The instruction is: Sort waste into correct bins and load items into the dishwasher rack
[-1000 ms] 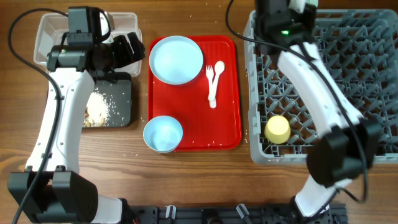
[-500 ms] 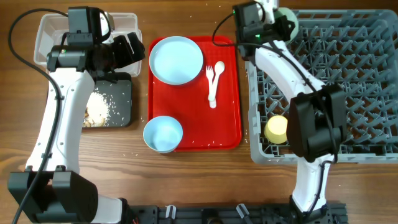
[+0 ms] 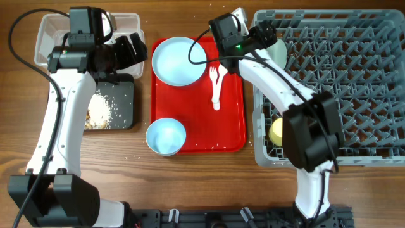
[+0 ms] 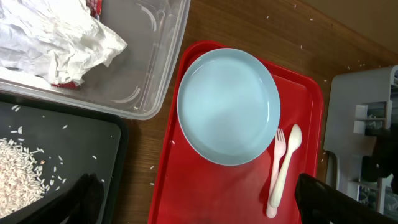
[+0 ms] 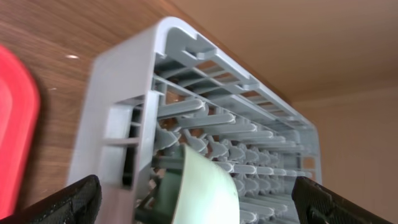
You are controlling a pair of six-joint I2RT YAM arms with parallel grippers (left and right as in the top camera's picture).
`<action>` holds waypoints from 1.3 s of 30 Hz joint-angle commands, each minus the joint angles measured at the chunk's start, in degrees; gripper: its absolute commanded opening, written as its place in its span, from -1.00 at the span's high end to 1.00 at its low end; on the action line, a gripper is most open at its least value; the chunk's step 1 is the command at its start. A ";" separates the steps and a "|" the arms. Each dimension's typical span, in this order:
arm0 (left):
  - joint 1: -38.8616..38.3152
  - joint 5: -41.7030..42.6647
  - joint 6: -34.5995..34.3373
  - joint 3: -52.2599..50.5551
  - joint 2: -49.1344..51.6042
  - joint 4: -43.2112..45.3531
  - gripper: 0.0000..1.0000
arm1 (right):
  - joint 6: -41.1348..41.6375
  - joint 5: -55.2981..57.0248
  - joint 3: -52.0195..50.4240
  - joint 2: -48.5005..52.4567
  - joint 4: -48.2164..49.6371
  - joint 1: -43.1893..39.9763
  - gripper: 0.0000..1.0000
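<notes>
By rack [image 3: 354,14] corner, right arm [image 3: 273,71] bent leftward

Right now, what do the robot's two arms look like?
Both arms have white tubular links with bulky black joints and black wrists. The left arm has a thin black cable looping beside it; the right arm shows a small green light.

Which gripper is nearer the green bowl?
Right. The right gripper is at the pale green bowl in the dishwasher rack corner; the left gripper is beyond the red tray, by the clear tub.
</notes>
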 commanded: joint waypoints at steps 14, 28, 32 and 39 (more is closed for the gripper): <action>0.26 -0.31 0.31 0.76 -0.61 0.13 -1.00 | 48.39 -76.32 -17.44 -10.84 -10.54 13.92 -0.77; 0.26 -0.31 0.31 0.76 -0.61 0.13 -1.00 | 50.82 -81.05 -21.40 -7.50 -7.23 12.39 0.91; 0.26 -0.31 0.31 0.76 -0.61 0.13 -1.00 | 47.76 -69.37 -21.40 -22.71 -13.09 3.32 0.91; 0.26 -0.31 0.31 0.76 -0.61 0.13 -1.00 | 43.08 -5.77 -21.42 -57.55 -29.97 -4.57 0.91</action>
